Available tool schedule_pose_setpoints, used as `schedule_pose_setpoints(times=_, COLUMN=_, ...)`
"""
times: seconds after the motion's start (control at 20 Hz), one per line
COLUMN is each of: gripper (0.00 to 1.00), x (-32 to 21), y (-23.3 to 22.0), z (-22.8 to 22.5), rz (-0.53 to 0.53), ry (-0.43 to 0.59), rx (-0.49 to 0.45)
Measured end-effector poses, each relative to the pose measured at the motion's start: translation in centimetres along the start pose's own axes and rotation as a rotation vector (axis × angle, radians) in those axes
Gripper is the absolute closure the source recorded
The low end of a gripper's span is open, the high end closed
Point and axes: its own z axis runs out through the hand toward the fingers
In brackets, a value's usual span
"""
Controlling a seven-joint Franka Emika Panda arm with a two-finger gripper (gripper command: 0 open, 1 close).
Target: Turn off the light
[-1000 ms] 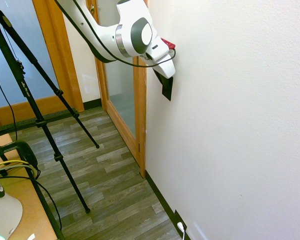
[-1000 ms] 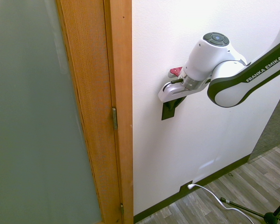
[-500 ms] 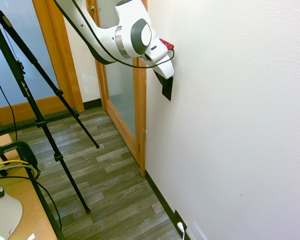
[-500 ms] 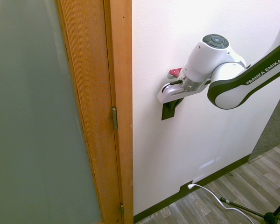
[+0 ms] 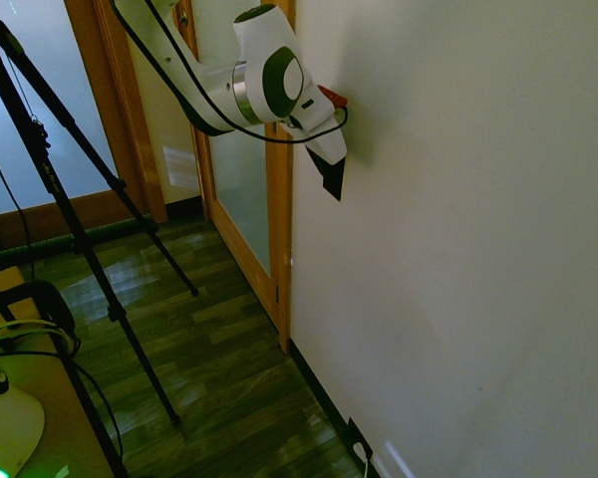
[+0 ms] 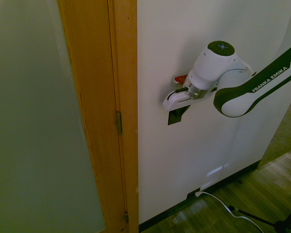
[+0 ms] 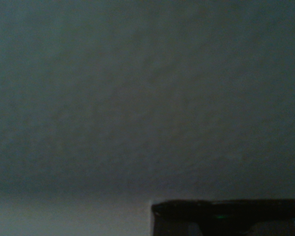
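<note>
- We see the black switch (image 5: pixel 333 179) flat on the white wall (image 5: pixel 478 249), just beside the wooden door frame (image 5: pixel 279 229).
- In the second outside view the same switch (image 6: pixel 175 116) sits on the wall (image 6: pixel 208 48), between the door frame (image 6: pixel 121 121) and the arm (image 6: pixel 242 94).
- Our claw (image 5: pixel 326 159) is pushed right up against the top part of the switch, so it hides that part.
- From the other side the claw (image 6: pixel 180 106) also sits over the top of the switch, touching it or very nearly so.
- We cannot tell if the claw is open or closed, because the white hand covers its tips in both outside views.
- It does not seem to hold anything. We think it only needs to push here, not grab.
- The arm leans in close to the wall from the side. We think this is so the claw can press the little plate.
- The room looks dim and yellowish, and the wrist view is very dark. We think the light may already be off, but we see no lamp to be sure.
- Low down on the wall is another black plate (image 5: pixel 357 440) with a white plug (image 5: pixel 362 452). That one is not the switch, so we leave it alone.
- We think the arm should take care not to scrape the wall.
</note>
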Motion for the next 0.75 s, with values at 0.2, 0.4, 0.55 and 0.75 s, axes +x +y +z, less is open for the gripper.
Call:
schedule_pose_setpoints(times=0.2, gripper=0.00, x=-0.1, y=0.2, z=0.0, rz=-0.016, ry=0.003, rx=0.006)
schedule_pose_setpoints(times=0.4, gripper=0.00, x=-1.2, y=1.4, z=1.2, rz=-0.029, ry=-0.015, rx=-0.006)
schedule_pose_setpoints(times=0.55, gripper=0.00, x=-1.9, y=2.4, z=1.7, rz=-0.037, ry=-0.023, rx=-0.003)
schedule_pose_setpoints(times=0.75, gripper=0.00, x=-3.0, y=3.5, z=1.4, rz=-0.050, ry=-0.004, rx=0.015)
